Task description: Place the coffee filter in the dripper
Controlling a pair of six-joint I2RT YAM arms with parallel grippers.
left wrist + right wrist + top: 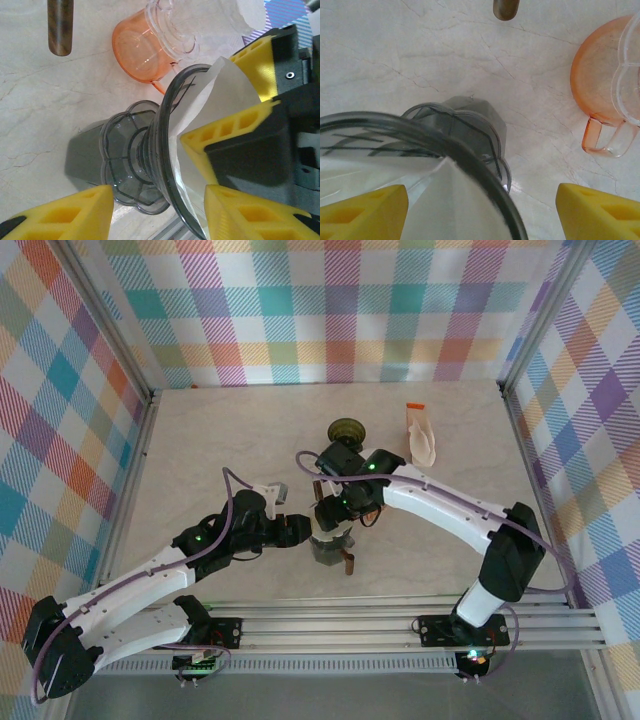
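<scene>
Looks like the paper filter (215,100) is in the dripper (127,170), with both arms crowded round it.

The dark smoky dripper is out in the middle of the marble-look worktop (30,125). The white paper is down inside the cone, with one edge poking past the rim. Over it hangs the right tool (481,187), yellow fingers (600,212) wide apart, with the paper and rim in the gap and nothing pinched. From the side comes the left tool (159,189), fingers parted either side of the dripper. Honestly can't tell if they're squeezing it or just close. An orange cup (140,55) sits just beside the dripper, and a brown rod-like thing (60,25) is further off.
</scene>
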